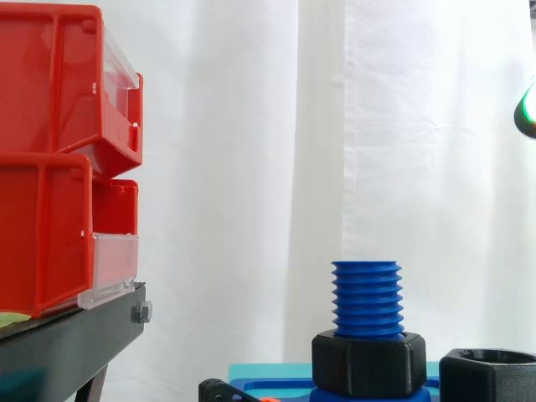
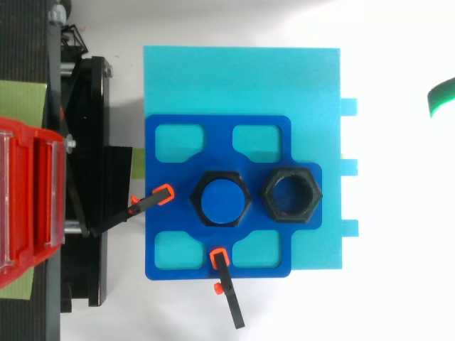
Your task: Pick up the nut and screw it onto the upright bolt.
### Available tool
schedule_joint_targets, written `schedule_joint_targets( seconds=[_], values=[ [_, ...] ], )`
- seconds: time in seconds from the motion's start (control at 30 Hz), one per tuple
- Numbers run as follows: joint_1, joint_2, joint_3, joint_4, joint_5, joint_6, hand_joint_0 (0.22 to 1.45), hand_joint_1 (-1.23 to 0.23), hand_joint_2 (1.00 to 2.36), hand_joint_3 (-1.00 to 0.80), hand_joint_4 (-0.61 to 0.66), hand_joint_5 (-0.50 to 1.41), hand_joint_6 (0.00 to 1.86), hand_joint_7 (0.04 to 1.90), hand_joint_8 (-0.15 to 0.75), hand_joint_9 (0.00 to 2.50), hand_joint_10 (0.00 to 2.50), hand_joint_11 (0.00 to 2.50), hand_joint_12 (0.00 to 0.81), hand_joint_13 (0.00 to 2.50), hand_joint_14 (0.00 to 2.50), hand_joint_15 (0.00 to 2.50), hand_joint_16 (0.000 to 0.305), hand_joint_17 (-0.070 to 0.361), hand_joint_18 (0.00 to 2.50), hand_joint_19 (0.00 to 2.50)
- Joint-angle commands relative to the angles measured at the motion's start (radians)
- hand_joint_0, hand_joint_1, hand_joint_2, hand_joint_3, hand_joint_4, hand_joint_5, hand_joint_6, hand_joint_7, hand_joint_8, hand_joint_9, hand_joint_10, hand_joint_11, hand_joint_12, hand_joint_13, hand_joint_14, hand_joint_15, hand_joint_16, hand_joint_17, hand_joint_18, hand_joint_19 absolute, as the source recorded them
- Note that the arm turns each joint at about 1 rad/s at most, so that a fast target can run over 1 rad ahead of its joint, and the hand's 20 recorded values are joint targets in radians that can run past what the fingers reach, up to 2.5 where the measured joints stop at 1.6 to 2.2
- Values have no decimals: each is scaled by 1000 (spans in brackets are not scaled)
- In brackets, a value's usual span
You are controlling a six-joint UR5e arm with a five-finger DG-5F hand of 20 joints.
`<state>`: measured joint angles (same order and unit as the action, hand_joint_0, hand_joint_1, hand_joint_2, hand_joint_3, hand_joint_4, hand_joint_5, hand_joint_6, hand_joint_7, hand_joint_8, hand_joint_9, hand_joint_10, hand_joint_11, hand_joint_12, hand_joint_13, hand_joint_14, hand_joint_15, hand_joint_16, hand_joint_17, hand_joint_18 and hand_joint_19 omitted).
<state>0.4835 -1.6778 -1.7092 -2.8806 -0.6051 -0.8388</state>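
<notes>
Two black hex nuts seen. Collar nut (image 1: 368, 362) seated round base of upright blue bolt (image 1: 366, 297). Loose nut (image 2: 291, 194) laid flat just right of bolt, not touching collar nut, on same blue plate (image 2: 170, 249). Robot hand (image 2: 441, 98) glimpsed well right of bolt and higher than bolt top, green-lit; released or clenched cannot be told. Red bins (image 1: 50, 167) stacked well left of bolt.

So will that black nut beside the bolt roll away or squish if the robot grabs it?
Probably neither. The loose nut lies flat on the blue plate, and its six flat sides should stop rolling. It looks like thick, hard plastic, so likely stiff and fairly light.
</notes>
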Motion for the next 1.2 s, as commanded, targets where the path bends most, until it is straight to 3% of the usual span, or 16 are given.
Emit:
schedule_joint_targets(
  seconds=[0.0, 0.17, 0.23, 0.27, 0.3, 0.43, 0.63, 0.77, 1.03, 1.17],
  values=[
    [13, -31, 0, 17, 25, -13, 461, -472, 1000, -500, 170, -272, 502, 716, 284, 161, 0, 0, 383, 0, 0, 0, 66, 148, 0, 0],
    [18, -51, -1, 37, 25, -36, 457, -582, 1000, -500, 154, -286, 502, 741, 267, 117, 0, 0, 376, 0, 0, 0, 65, 147, 0, 0],
    [20, -80, -1, 60, 27, -108, 421, -645, 1000, -500, 162, -292, 502, 741, 275, 106, 0, 0, 389, 0, 0, 0, 68, 154, 0, 0],
    [20, -80, -1, 60, 27, -108, 404, -659, 1000, -500, 162, -296, 502, 736, 278, 97, 0, 0, 398, 0, 0, 0, 70, 157, 0, 0],
    [20, -100, -1, 83, 27, -158, 396, -636, 1000, -500, 157, -300, 502, 750, 273, 64, 0, 17, 398, 0, 0, 0, 70, 157, 0, 0],
    [21, -112, -1, 121, 31, -192, 340, -638, 1000, -500, 164, -300, 502, 734, 287, 33, 2, 10, 423, 0, 0, 0, 75, 169, 0, 0],
    [18, -157, -1, 216, 33, -332, 307, -691, 1000, -500, 143, -300, 502, 688, 268, 0, 0, 0, 430, 0, 0, 0, 77, 173, 0, 0],
    [18, -189, -1, 287, 37, -385, 307, -697, 1000, -500, 136, -300, 502, 677, 266, 0, 0, 0, 428, 0, 0, 0, 77, 173, 0, 0],
    [15, -258, 0, 373, 82, -456, 323, -774, 1000, -500, 117, -300, 501, 663, 250, 0, 0, 0, 418, 0, 0, 0, 75, 168, 0, 0],
    [15, -260, 0, 400, 108, -496, 329, -761, 1000, -500, 115, -300, 501, 662, 249, 0, 0, 0, 418, 0, 0, 0, 74, 167, 0, 0]
  ],
)
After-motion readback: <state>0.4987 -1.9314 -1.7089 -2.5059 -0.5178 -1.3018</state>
